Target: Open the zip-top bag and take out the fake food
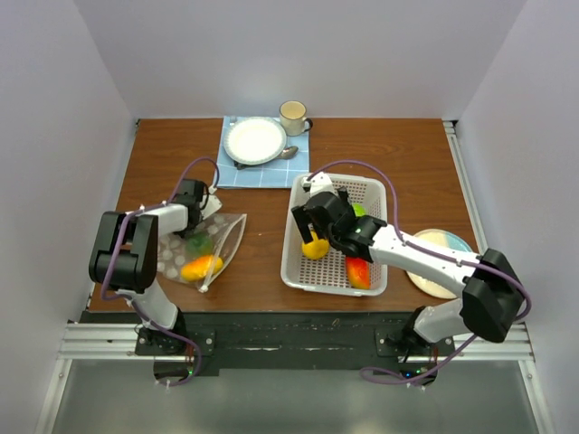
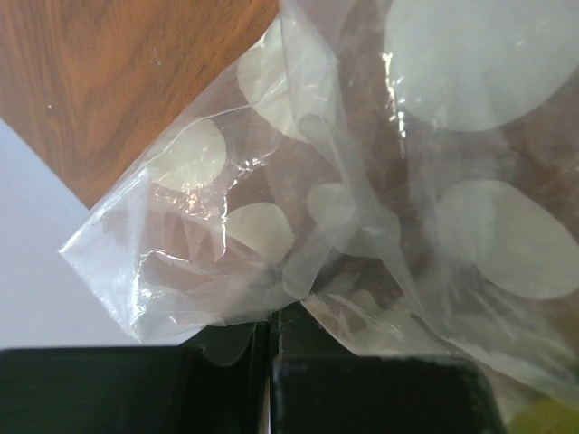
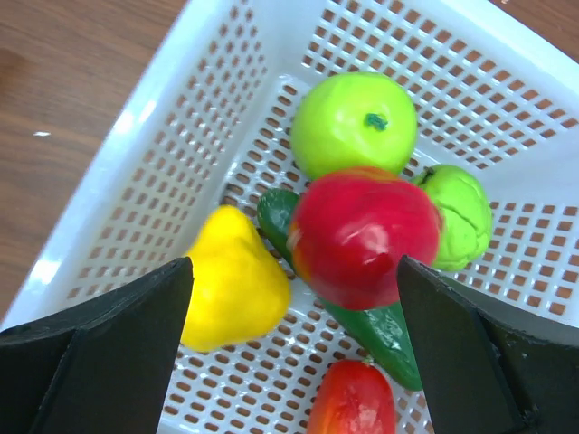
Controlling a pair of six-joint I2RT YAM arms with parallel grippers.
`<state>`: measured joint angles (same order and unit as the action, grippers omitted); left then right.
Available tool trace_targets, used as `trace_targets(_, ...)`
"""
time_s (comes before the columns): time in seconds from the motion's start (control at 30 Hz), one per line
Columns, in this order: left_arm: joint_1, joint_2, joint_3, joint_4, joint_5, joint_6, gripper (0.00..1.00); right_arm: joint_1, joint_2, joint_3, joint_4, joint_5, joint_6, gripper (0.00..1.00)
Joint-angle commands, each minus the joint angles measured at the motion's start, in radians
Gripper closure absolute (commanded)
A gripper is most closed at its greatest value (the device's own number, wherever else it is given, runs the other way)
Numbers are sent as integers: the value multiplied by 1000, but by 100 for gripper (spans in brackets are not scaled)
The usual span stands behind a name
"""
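Note:
The zip-top bag (image 1: 206, 246) lies on the table at the left, clear with pale dots, and fills the left wrist view (image 2: 380, 181). An orange piece (image 1: 201, 267) and a green piece (image 1: 199, 242) of fake food show inside it. My left gripper (image 1: 199, 206) is shut on a fold of the bag's far end (image 2: 270, 316). My right gripper (image 1: 317, 226) is open and empty over the white basket (image 1: 380, 194). Below it (image 3: 294, 271) lie a yellow pear (image 3: 231, 285), a red apple (image 3: 362, 235), a green apple (image 3: 353, 122), a pale green piece (image 3: 457, 212), a cucumber (image 3: 384, 334) and a red-orange piece (image 3: 353, 402).
A white plate (image 1: 255, 140) on a blue cloth (image 1: 237, 172) sits at the back with a spoon (image 1: 288, 153) and a mug (image 1: 293, 116). Another plate (image 1: 443, 242) lies right of the basket, partly under my right arm. White walls close in three sides.

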<state>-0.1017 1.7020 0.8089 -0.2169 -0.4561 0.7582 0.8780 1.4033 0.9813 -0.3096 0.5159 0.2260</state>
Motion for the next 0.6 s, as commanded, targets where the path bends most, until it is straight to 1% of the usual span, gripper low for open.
trace_targets(0.0,7,1,27,-113,145,-54,100,64,-34,77,118,-14,-42,1)
trace_targets(0.07,7,13,29,-110,139,-57,100,149,23,129,115,-33,-107,1)
trace_targets(0.13,7,24,27,-107,134,-57,100,228,124,200,115,-69,-143,1)
trace_targets(0.23,7,28,27,-108,134,-63,100,294,232,243,162,-120,-175,1)
trace_targets(0.37,4,39,36,-111,143,-74,100,328,351,272,254,-207,-191,1)
trace_targets(0.43,-1,53,50,-122,148,-80,100,329,419,295,268,-243,-195,1)
trace_targets(0.57,-10,68,62,-128,152,-89,100,329,482,304,352,-293,-220,1)
